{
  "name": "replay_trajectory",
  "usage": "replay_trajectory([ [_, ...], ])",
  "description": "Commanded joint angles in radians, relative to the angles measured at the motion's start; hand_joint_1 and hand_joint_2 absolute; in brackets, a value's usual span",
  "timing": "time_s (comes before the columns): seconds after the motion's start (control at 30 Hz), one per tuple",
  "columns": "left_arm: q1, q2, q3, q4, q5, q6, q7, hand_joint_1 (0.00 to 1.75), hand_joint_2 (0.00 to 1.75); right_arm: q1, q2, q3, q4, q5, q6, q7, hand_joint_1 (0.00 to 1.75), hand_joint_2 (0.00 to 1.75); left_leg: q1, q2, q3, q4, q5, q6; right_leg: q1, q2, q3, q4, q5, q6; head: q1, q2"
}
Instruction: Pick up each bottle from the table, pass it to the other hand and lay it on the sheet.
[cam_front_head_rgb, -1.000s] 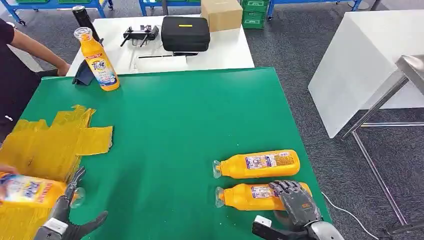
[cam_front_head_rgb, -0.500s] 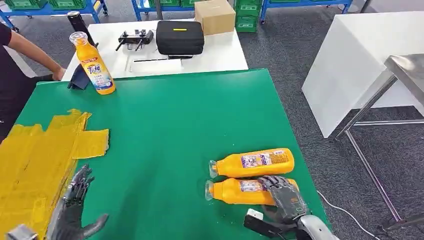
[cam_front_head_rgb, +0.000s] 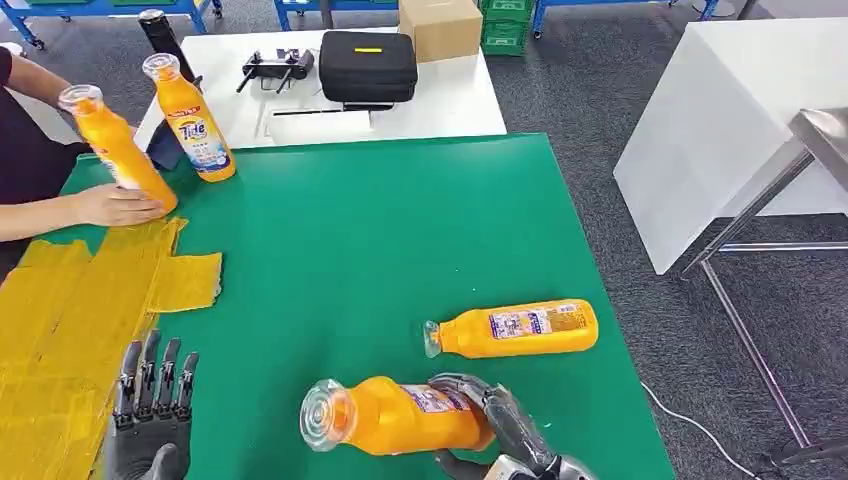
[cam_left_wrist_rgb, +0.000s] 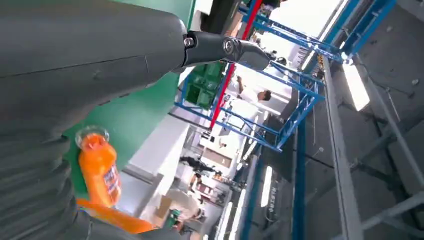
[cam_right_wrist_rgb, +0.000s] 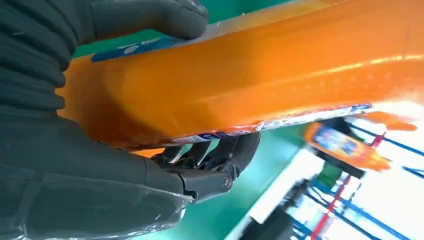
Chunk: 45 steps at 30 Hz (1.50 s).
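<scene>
The right robot hand grips an orange plastic detergent bottle with a clear cap on its neck end, holding it lifted above the green worktop with its cap pointing toward the robot's left. In the right wrist view its dark fingers wrap under the bottle and the thumb lies over the label side. The left robot hand is empty, fingers straight and slightly apart, beside the edge of the crumpled yellow sheet that covers the worktop's left part.

Just beyond the held bottle a second orange bottle lies on its side on the green surface, cap to the left. At the far left edge a third orange bottle with a Tide label stands upright. Beside it a person's hand holds a fourth orange bottle, tilted, at the sheet's far end.

Behind the green worktop stands a white table carrying a black zipped case, a brown cardboard box and a small black device. The floor is grey carpet; blue racks with green crates line the back, and another white table stands to the right.
</scene>
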Motion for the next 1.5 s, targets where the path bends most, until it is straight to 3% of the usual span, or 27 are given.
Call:
replay_trajectory([
  [0.03, -0.014, 0.028, -0.129, 0.068, 0.010, 0.027, -0.006, 0.00, 1.75, -0.017, 0.063, -0.060, -0.016, -0.020, 0.033, -0.010, 1.75, 1.75, 0.001, 0.001, 0.000, 0.001, 0.000, -0.002, 0.001, 0.000, 0.001, -0.001, 0.001, -0.001, 0.000, 0.000],
  [0.17, -0.016, 0.061, -0.178, 0.073, -0.009, 0.032, -0.034, 0.00, 1.75, -0.038, 0.090, -0.057, 0.010, -0.021, 0.046, -0.020, 1.75, 1.75, 0.000, 0.001, 0.000, 0.000, 0.000, -0.002, 0.000, 0.000, 0.000, 0.000, 0.000, -0.001, 0.000, 0.000],
  [0.53, -0.029, 0.064, -0.231, 0.064, -0.053, 0.056, -0.055, 0.00, 1.75, -0.050, 0.112, -0.063, 0.019, -0.027, 0.060, -0.022, 1.75, 1.75, 0.000, 0.001, 0.000, 0.000, 0.000, -0.001, 0.000, 0.000, 0.000, 0.000, 0.000, -0.001, 0.000, 0.000],
  [0.8, -0.115, 0.123, -0.525, 0.081, -0.346, 0.344, -0.122, 0.00, 1.75, -0.123, 0.224, -0.025, 0.117, -0.021, 0.101, -0.003, 1.75, 1.75, 0.001, 0.000, -0.002, 0.000, 0.001, -0.002, 0.001, -0.001, -0.001, -0.001, 0.001, -0.001, 0.000, 0.000],
  [1.03, -0.142, 0.144, -0.620, 0.062, -0.578, 0.581, -0.124, 0.00, 1.75, -0.155, 0.271, 0.074, 0.162, 0.019, 0.089, 0.020, 1.75, 1.75, 0.001, 0.002, -0.001, 0.000, 0.000, -0.002, 0.001, 0.001, -0.001, -0.001, 0.001, -0.001, 0.000, 0.000],
  [1.5, -0.172, 0.146, -0.642, 0.090, -0.503, 0.547, -0.137, 0.00, 1.75, -0.215, 0.280, 0.167, 0.320, 0.027, 0.128, 0.034, 1.75, 1.75, 0.001, 0.002, -0.002, -0.001, 0.000, -0.002, 0.001, 0.001, -0.002, -0.001, 0.001, -0.001, 0.000, 0.000],
])
